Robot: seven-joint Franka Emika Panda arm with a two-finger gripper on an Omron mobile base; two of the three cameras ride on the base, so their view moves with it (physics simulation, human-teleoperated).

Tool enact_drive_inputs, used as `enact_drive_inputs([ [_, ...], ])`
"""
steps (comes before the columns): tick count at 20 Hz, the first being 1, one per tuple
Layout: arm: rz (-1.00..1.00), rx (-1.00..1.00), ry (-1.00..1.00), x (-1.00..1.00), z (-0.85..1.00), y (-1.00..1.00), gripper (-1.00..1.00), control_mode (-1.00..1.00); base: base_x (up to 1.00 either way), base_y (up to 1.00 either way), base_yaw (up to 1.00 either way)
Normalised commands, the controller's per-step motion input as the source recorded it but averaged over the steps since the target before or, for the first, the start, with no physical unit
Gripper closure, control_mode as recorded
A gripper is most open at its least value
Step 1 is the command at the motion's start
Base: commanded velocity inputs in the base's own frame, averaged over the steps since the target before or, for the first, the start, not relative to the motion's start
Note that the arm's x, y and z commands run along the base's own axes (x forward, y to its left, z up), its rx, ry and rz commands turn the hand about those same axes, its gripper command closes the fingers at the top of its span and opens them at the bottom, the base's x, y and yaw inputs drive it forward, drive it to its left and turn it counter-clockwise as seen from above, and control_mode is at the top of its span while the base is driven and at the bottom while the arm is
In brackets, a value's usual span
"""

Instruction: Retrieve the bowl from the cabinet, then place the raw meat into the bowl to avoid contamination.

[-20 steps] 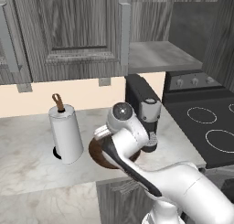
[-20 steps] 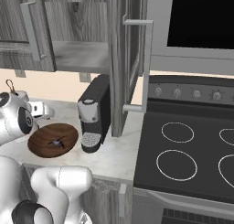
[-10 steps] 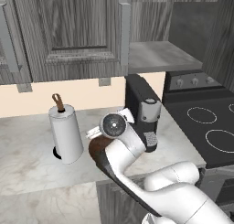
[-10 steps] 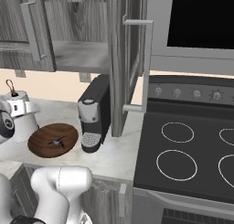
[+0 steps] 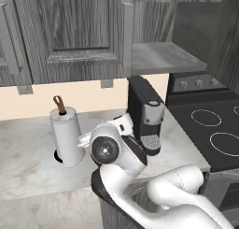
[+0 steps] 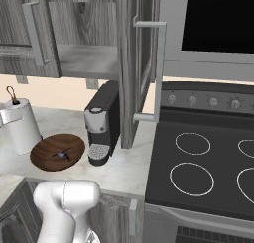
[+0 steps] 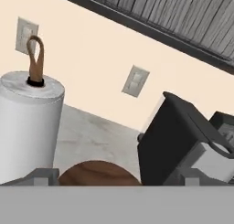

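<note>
On the marble counter [image 6: 124,167], between the paper-towel roll [image 6: 21,128] and the coffee machine [image 6: 102,123], we find the bowl [image 6: 58,151] sitting flat, so it is already out of the cabinet [image 6: 89,61]. We read that spot as chosen for easy reach, on open counter just in front of the arm. Lying near the middle of the bowl is the raw meat [image 6: 61,155], a small dark lump with thin ends, and nothing else shares the bowl with it. With the meat contained and off the bare counter, we judge both parts of the task essentially done.

Our gripper [image 7: 118,176] hangs well clear of the bowl with its fingers spread wide and nothing between them; in the hand view the brown rim [image 7: 98,173] shows between the two tips. We take the empty, open fingers as fitting a release into the bowl.

Farther out, the cabinet door [image 6: 141,63] above the coffee machine stands open, and the grey shelf [image 6: 87,60] inside looks bare where we can see it. Beyond the counter's end sits the black stovetop [image 6: 208,167], its burners carrying no pots.
</note>
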Motion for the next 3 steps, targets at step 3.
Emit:
enact_drive_inputs([
  [3,-0.01,-0.03,-0.10,-0.48,0.32,0.18,-1.00,-1.00,0.00,0.00,0.00],
])
